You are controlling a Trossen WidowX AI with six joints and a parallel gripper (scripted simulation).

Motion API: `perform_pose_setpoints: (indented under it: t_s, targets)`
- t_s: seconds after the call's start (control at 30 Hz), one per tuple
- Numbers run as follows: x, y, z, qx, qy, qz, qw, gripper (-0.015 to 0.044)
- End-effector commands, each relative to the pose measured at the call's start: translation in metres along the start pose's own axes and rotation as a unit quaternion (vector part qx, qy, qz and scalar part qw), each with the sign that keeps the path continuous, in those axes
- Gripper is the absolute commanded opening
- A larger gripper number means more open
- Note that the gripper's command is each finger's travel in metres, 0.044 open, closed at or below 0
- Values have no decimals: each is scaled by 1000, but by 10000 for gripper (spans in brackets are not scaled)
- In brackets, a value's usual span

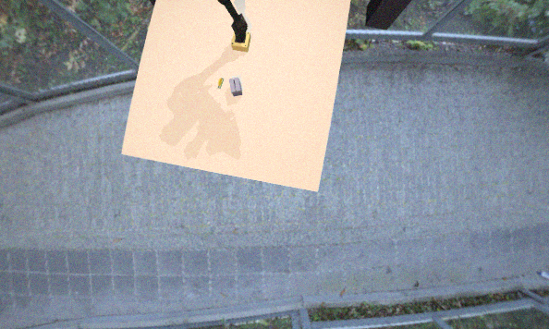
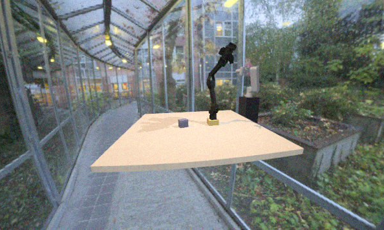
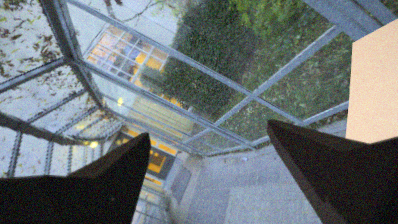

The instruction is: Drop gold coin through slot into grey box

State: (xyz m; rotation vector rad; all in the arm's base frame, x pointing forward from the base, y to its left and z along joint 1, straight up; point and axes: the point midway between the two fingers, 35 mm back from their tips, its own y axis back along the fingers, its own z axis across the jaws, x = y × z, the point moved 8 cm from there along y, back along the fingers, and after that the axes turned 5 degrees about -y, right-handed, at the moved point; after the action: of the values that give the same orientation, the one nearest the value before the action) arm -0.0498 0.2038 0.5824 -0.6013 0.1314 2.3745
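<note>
The claw (image 3: 207,150) is standing wide open and gripping nothing, raised high above the table (image 1: 283,139) and pointing away from it. The coin (image 1: 220,83) is standing in its holder just beside the grey box (image 1: 235,86). To do this step well, the arm (image 2: 215,77) should be swinging down toward the box and lining the fingers up across the coin's flat faces.

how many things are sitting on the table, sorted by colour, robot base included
gold: 1, the coin, on edge in its holder
dark green: 1, the holder under the coin, too small to point out separately
grey: 1, the box
yellow: 1, the arm's base block
total: 4
</note>
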Motion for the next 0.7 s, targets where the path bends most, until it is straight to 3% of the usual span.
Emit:
perform_pose_setpoints:
  t_s: [0.0, 0.27, 0.67]
  targets:
    - [1, -2, -1, 1, 4, -1, 1000, 374]
    - [18, -74, -47, 80, 176, -39, 980, 164]
    - [-22, -179, -175, 287, 366, -14, 885, 161]
